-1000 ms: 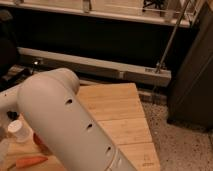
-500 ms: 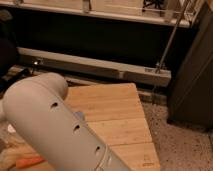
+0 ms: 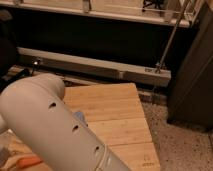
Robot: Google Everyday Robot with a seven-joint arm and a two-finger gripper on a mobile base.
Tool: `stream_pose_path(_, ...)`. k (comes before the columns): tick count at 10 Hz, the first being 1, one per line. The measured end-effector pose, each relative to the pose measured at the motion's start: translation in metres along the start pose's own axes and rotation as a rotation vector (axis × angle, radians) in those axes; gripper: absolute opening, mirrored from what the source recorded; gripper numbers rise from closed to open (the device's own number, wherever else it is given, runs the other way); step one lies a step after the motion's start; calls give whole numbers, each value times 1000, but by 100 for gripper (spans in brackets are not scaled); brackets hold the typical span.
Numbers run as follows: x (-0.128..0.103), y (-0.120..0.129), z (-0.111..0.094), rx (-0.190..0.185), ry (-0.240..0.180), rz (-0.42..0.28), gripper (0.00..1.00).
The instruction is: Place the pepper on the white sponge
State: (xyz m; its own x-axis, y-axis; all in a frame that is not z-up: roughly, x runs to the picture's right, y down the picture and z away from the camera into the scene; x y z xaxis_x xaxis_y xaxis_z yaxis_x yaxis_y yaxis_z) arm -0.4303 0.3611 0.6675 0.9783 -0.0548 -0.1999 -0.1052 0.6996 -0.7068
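At the far left, low in the camera view, the pepper point(image 3: 27, 161) lies on the desk point(image 3: 120, 112). Only a short orange strip of it shows, and its long axis seems to run roughly left to right along the front of the desk. Whether it is held cannot be told.

Just right of it, the robot's arm point(image 3: 55, 125) fills the lower left of the picture. This thick white link with small holes crosses the desk on a slant and covers the rest of the pepper. The gripper cannot be made out, so whether it is open or closed on anything cannot be told, nor which way the pepper lies from it.

Right of the link's upper edge, a small blue corner of the white sponge point(image 3: 80, 118) peeks out, flat on the desk. It sits up and to the right of the pepper, with the arm between them in this view. My judgement is that the carry would run from the lower left toward that corner.

Farther right are bare planks, then speckled floor point(image 3: 180, 145) and a dark cabinet point(image 3: 195, 75).

Count: one pepper, one sponge, one arm, one desk.
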Motion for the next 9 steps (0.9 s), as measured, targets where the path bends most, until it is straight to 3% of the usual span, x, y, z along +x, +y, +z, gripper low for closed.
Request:
stream_pose_path(3, 8, -4, 7, 38, -8, 19, 80)
stream_pose_path(9, 2, -18, 23, 23, -37, 52, 80)
